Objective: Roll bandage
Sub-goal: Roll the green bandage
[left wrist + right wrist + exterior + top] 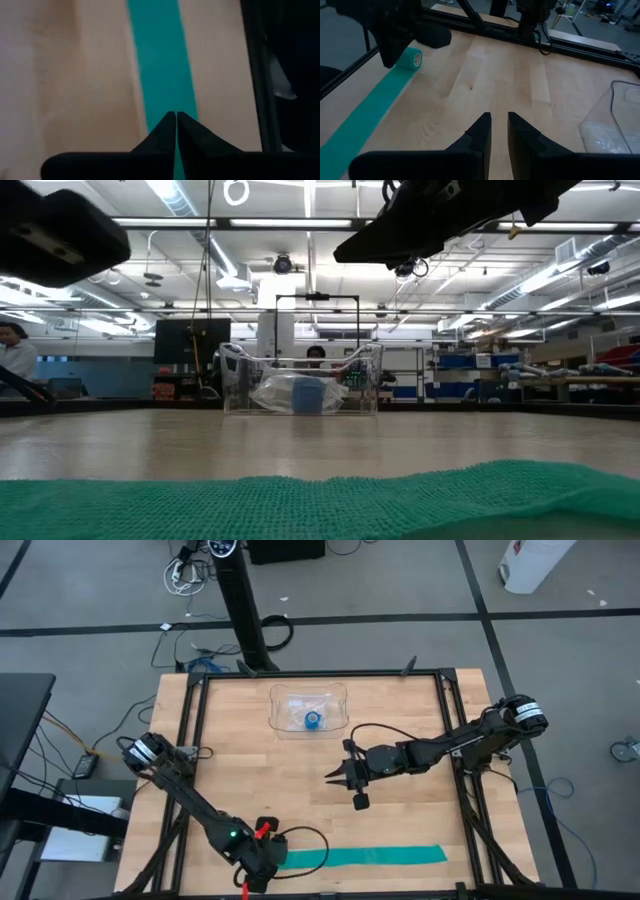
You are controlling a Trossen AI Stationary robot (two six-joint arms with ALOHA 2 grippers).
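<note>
left end effector closed at the bandage's rolled end

left end effector sits at the near-left table edge, fingers pressed together, right at the small rolled end of the bandage. whether it pinches the fabric, can't tell. rest of the teal strip lies flat along the near edge. right end effector hovers mid-table, fingers slightly apart, holding nothing. clear tray with blue roll sits at the far side.

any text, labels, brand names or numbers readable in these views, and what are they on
No text can be read in any view.
White container on the floor: a small red mark, too small to read.
Background shelving and screens in the low view: any signs are too blurred to read.
Bandage, clear plastic tray, blue roll: no print visible.
</note>
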